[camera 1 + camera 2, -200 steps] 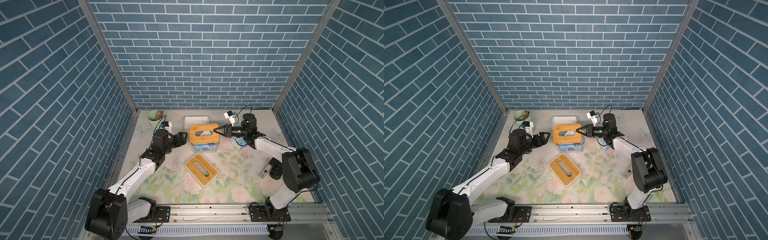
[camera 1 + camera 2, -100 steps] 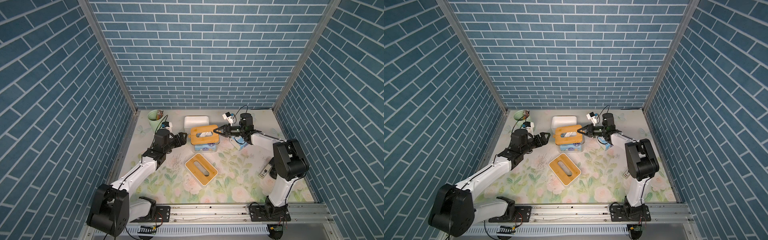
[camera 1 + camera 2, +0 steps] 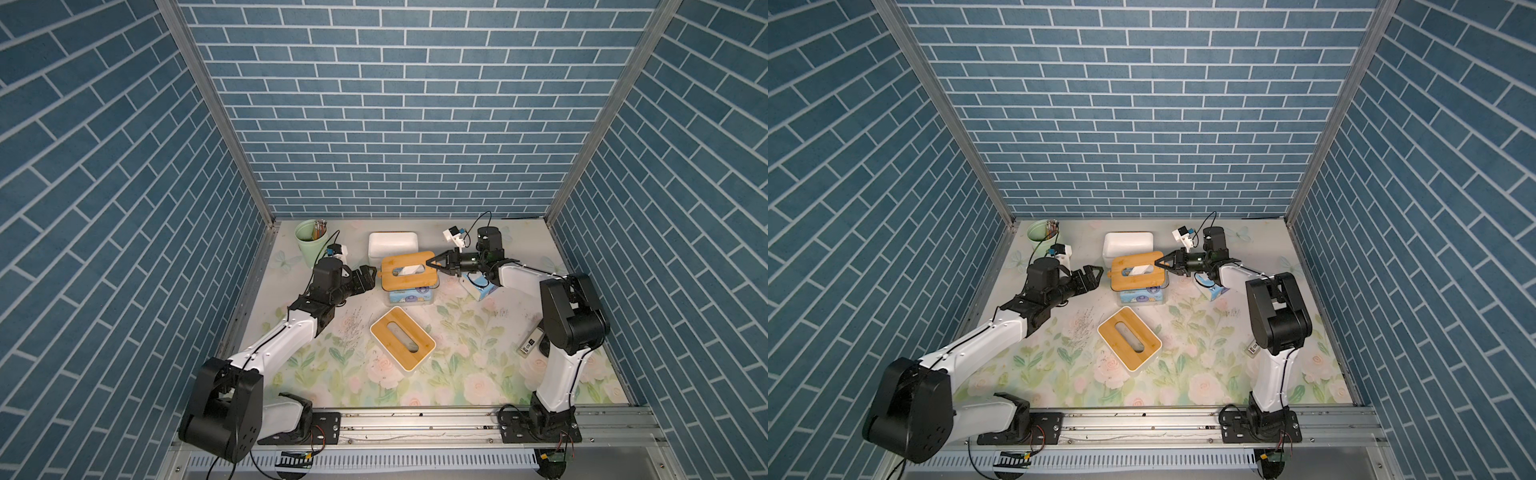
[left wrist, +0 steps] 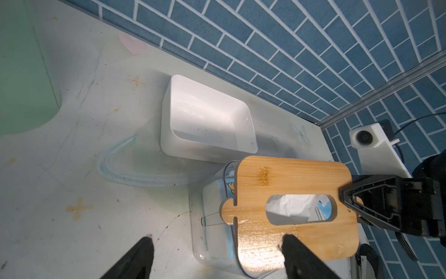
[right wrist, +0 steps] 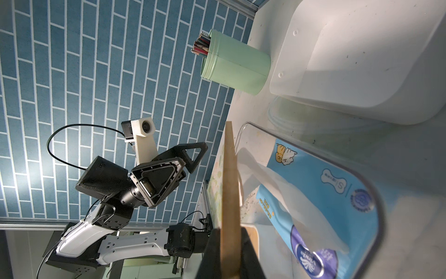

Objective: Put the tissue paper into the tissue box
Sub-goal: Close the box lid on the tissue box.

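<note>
All the action is at the back of the table, just below the middle of the frame in both top views. The right gripper (image 3: 432, 262) is pinched shut on the right-hand edge of the bamboo lid (image 3: 395, 281). The right wrist view shows it plainly: the board is edge-on, squeezed between the two black fingers (image 5: 210, 261). The lid sits askew over the clear tissue box (image 3: 409, 297), not seated square, though I can't tell whether it touches the rim anywhere. My guess is it's held that way to line the slot up with the paper.

And there's the tissue paper (image 3: 411, 271), a white tuft showing in the oval cut-out. The blue pack (image 5: 325, 193) it comes from lies inside the clear walls. So the paper is in the box, and what's left, I'd say, is settling the lid down straight.

The left gripper (image 3: 368, 277) hovers just off the lid's left end, jaws spread wide and holding nothing. It looks placed to steady or press that small tab end.

Around them are an empty white tub (image 3: 392, 245) just behind, a green pencil cup (image 3: 309, 245) at the table's upper left, and a second bamboo-topped box (image 3: 384, 331) lower in the middle, standing alone.
</note>
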Motion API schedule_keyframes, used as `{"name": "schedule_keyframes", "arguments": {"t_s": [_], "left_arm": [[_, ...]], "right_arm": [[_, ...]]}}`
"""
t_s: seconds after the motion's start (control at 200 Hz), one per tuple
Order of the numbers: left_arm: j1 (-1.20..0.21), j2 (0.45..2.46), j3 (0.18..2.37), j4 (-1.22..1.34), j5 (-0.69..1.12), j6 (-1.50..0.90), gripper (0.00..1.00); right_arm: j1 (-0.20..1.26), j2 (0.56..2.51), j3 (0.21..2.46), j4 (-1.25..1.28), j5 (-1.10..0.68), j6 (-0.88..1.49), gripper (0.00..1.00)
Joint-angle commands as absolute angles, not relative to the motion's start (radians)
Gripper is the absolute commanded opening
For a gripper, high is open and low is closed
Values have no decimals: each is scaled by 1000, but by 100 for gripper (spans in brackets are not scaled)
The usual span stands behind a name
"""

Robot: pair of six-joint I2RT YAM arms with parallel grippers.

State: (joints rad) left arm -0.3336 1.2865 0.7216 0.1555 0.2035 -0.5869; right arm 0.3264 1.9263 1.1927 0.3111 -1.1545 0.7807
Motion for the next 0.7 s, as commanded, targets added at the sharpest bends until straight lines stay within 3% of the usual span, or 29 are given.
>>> {"name": "schedule_keyframes", "arguments": {"t_s": [0.0,0.485,0.695], "left_arm": [[-344,1299,753,181,207,-584,88],[-370,1397,808,212,201,-594,89],[-376,1419,819,212,193,-591,89]], "right_arm": [[323,1957,1217,285,-1184,787,0],[322,1997,1215,273,-1162,866,0],[322,1989,1230,233,-1143,862,11]]}}
